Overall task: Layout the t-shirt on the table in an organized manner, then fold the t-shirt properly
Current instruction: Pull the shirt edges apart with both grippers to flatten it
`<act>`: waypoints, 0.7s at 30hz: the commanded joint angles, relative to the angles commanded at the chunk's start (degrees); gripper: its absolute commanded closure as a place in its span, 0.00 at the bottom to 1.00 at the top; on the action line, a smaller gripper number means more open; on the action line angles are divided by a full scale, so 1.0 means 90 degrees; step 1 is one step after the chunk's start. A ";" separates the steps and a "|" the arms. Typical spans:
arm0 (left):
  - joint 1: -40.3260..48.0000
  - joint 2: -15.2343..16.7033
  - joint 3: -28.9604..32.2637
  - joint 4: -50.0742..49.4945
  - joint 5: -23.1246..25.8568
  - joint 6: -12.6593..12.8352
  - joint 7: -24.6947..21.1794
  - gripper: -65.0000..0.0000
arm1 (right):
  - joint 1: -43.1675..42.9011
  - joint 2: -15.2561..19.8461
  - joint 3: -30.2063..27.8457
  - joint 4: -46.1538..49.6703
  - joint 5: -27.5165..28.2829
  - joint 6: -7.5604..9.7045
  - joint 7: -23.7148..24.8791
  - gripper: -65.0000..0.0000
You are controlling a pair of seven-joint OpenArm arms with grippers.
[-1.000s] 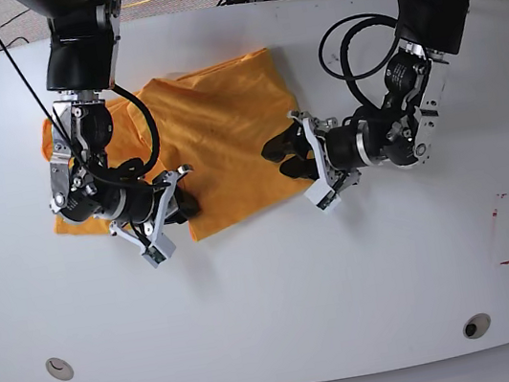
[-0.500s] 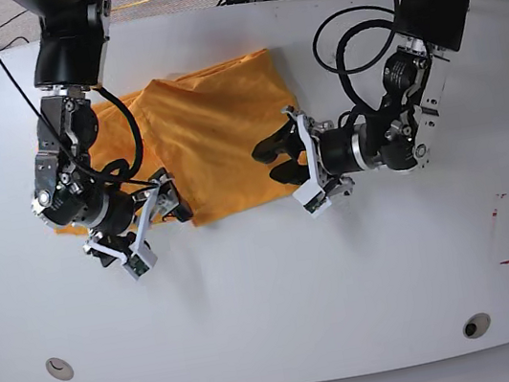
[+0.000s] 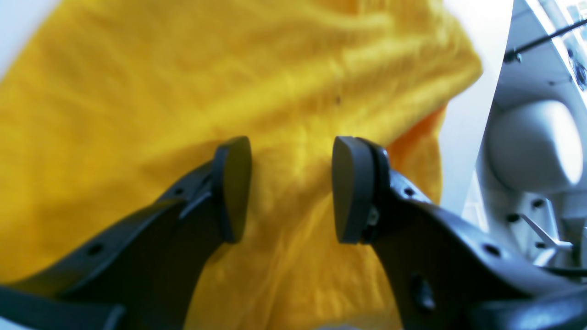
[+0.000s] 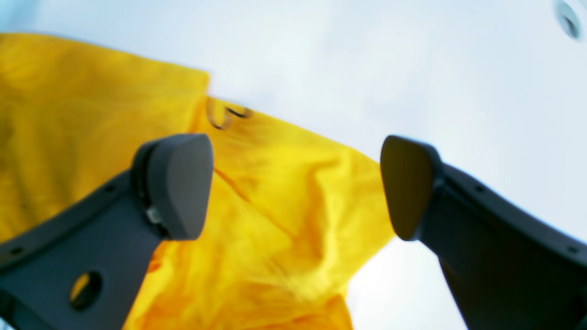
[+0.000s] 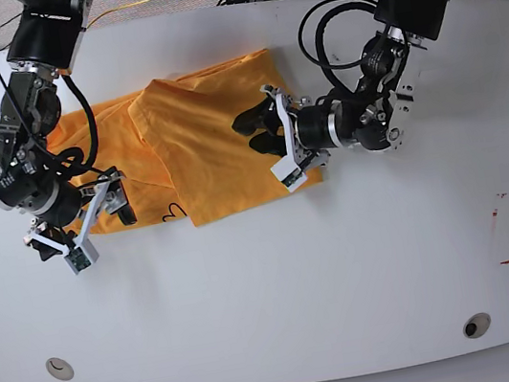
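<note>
We hold both hands released—left hand [image 5: 260,134] and right hand [image 5: 93,209]—over the half-folded t-shirt [image 5: 209,150], poised to pinch opposite edges off the surface [image 5: 280,293].

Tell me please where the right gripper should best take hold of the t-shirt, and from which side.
Probably the loose corner of the t-shirt lying between the open right gripper. Come from the bare table side, low, since that edge lies free there.

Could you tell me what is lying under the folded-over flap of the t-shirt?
Under the t-shirt's folded flap lies more orange cloth, with a bit of black script peeking out at its lower edge. The rest of the print, and the table beneath, are covered.
</note>
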 joint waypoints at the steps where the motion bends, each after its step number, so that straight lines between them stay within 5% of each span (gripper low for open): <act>1: 0.0000 -0.0010 0.0078 -0.0088 0.0000 0.0000 -0.0088 0.59 | 0.0010 0.0029 0.0137 -0.0078 0.0000 0.0000 -0.0059 0.17; 10: -0.0059 -0.0088 0.0410 -0.0938 0.0000 0.0000 -0.0498 0.59 | 0.0244 0.0381 0.1016 -0.1231 0.0000 0.0000 -0.0176 0.17; 21: -0.0078 -0.0713 0.0420 -0.0928 0.0000 -0.0020 -0.0518 0.59 | 0.0293 0.0723 0.1485 -0.2969 0.0186 0.0000 -0.0176 0.17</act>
